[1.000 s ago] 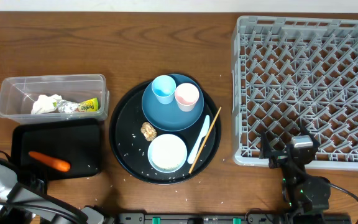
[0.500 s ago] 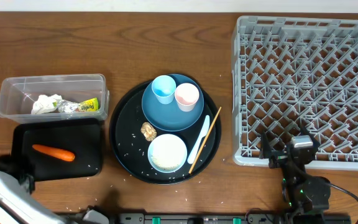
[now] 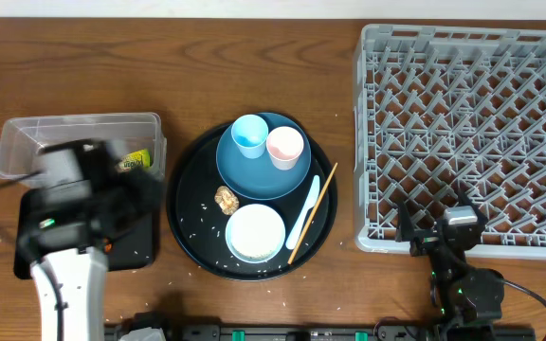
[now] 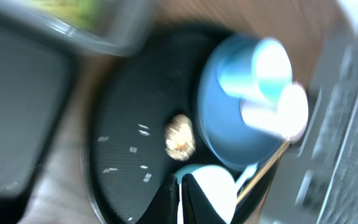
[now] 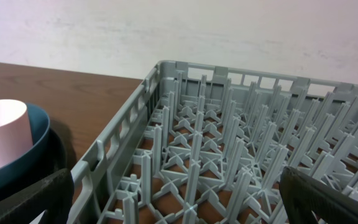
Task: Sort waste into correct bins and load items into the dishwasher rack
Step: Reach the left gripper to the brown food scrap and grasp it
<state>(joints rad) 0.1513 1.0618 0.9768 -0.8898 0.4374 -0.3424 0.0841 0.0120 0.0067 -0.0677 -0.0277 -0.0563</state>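
Wrist view: left end effector [image 4: 180, 182] closed; overhead blurred.

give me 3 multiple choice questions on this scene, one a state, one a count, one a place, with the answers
1. What does the dishwasher rack hold? A nothing; B one item; C several items.
2. How many cups stand on the dark blue plate? A one; B two; C three.
3. Where does the small brown food piece lie? A in the rack; B on the round black tray; C on the plate.

Answers: 1 A, only bare pegs show in the overhead view. 2 B, a light blue cup and a pink cup. 3 B, it sits on the tray between the plate and the white bowl.
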